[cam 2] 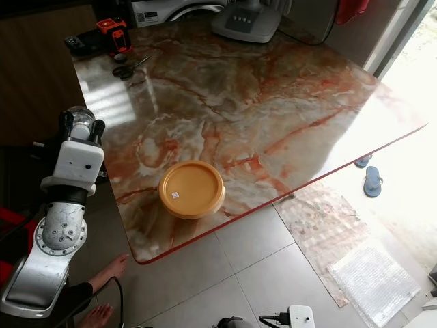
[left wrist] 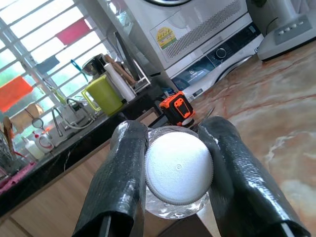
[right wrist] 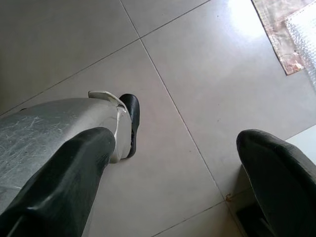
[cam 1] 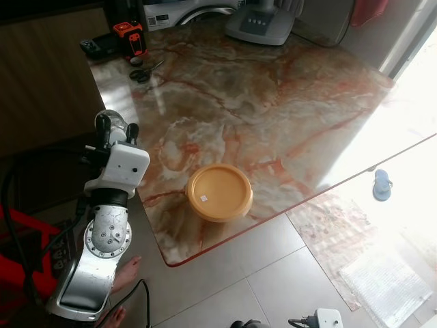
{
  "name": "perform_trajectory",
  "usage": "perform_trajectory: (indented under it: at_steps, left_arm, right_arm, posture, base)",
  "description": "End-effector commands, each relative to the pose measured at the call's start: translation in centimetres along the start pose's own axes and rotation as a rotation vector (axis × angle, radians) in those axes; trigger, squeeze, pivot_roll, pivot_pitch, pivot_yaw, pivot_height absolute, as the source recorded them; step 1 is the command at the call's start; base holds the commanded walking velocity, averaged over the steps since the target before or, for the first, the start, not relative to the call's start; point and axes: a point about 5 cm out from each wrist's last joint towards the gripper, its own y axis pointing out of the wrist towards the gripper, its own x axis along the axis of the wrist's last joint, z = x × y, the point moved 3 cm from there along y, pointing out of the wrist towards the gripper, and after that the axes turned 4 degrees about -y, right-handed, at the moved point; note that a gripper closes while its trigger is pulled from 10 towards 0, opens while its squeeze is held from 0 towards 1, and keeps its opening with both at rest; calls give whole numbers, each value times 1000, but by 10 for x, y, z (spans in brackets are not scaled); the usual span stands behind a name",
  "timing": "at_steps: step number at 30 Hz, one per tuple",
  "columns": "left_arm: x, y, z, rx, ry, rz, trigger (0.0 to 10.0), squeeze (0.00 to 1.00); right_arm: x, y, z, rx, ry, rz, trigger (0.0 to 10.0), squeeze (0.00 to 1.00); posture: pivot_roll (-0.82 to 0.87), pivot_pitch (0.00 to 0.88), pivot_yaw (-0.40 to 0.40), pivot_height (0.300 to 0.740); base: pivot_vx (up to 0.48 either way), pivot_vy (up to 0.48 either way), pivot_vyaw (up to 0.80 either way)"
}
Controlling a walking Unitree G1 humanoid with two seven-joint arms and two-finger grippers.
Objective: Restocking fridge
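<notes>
Marbled brown and rust stone tops the bench [cam 1: 273,102] I'm looking down on, and my left tool [cam 1: 117,126] sits just off its near left edge, clenched on a clear plastic bottle [cam 1: 114,121] with a white ribbed cap [left wrist: 178,168]. From the left wrist view I can see both black fingers [left wrist: 118,177] pressed against the sides of that cap, the bottle held on its side between them. Off to the tool's right, on the bench near the front edge, rests a round orange lidded container [cam 1: 219,192], well apart from the tool. Far beyond the tool, at the bench's back corner, I can see an orange and black device [cam 1: 129,35] and a pair of scissors [cam 1: 143,71] just this side of it. My right tool [right wrist: 173,163] hangs low over the tiled floor [right wrist: 187,74], fingers spread wide and released, grasping nothing. A person's bare foot [cam 2: 109,270] shows on the floor under my left arm.
</notes>
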Motion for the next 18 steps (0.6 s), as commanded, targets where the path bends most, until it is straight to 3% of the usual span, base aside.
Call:
perform_trajectory:
  at_steps: [1,11,18]
  left_arm:
    - [1,-2,1,11,16,-18,10000,0]
    - [3,0,-1,9,3,-33,10000,0]
    - [5,0,-3,5,-4,-44,10000,0]
  right_arm:
    - [-11,-2,2,4,17,32,10000,0]
    - [-12,-3,1,3,19,33,10000,0]
    - [-12,-3,2,4,22,32,10000,0]
  posture:
    - [-42,192,-60,740]
    - [-46,197,-64,740]
    - [-46,196,-63,740]
  base:
    - [0,0,0]
    - [0,0,0]
    - [-242,0,0]
